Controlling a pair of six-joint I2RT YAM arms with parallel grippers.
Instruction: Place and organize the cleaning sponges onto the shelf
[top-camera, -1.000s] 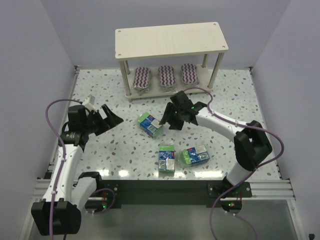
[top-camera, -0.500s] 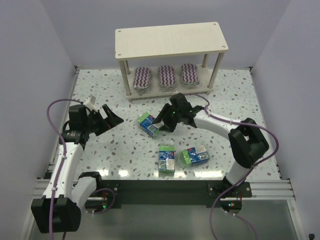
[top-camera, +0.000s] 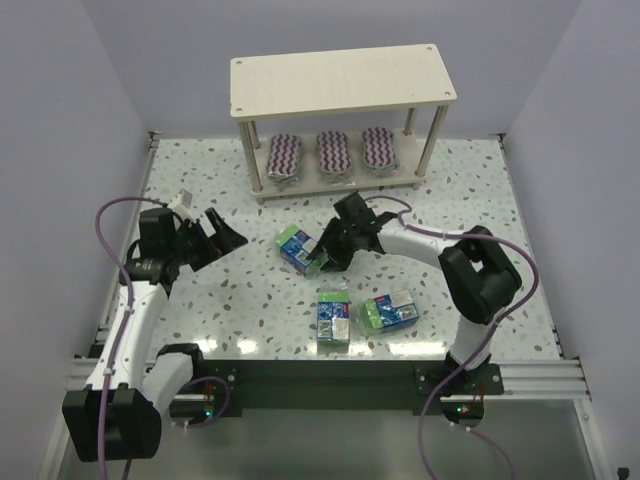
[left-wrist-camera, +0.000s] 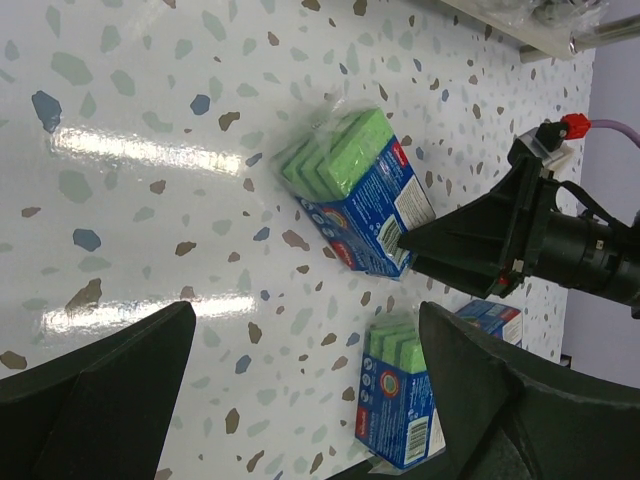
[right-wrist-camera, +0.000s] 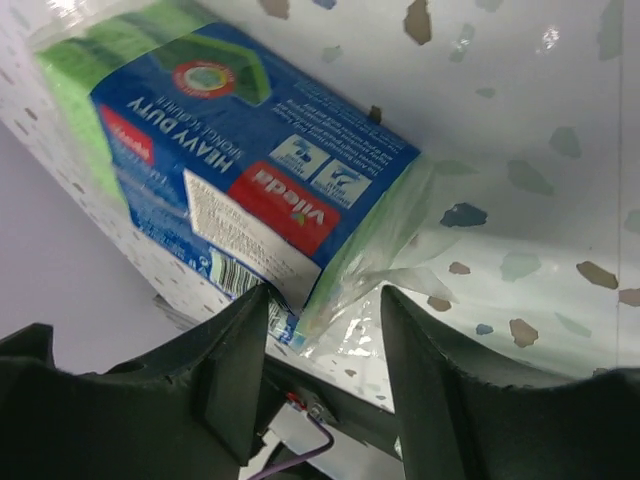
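The cream-white shelf (top-camera: 340, 80) stands at the back, with three maroon-and-white zigzag sponges (top-camera: 333, 153) on its lower board. Three green-and-blue wrapped sponge packs lie on the table: one at the centre (top-camera: 297, 246), two nearer the front (top-camera: 333, 318) (top-camera: 390, 310). My right gripper (top-camera: 322, 257) is open, low at the centre pack's right end. In the right wrist view its jaws (right-wrist-camera: 325, 310) straddle the crinkled wrap corner of that pack (right-wrist-camera: 240, 190). My left gripper (top-camera: 222, 238) is open and empty, hovering left of the packs. The left wrist view shows the centre pack (left-wrist-camera: 355, 190) with the right gripper (left-wrist-camera: 480, 245) against it.
The speckled table (top-camera: 220, 300) is walled in purple on three sides. The shelf's top board is bare. The shelf legs (top-camera: 428, 150) stand just behind the right arm. The left wrist view also shows a front pack (left-wrist-camera: 400, 400).
My right gripper has moved slightly left and down at the centre pack's right end. The left arm has barely moved.
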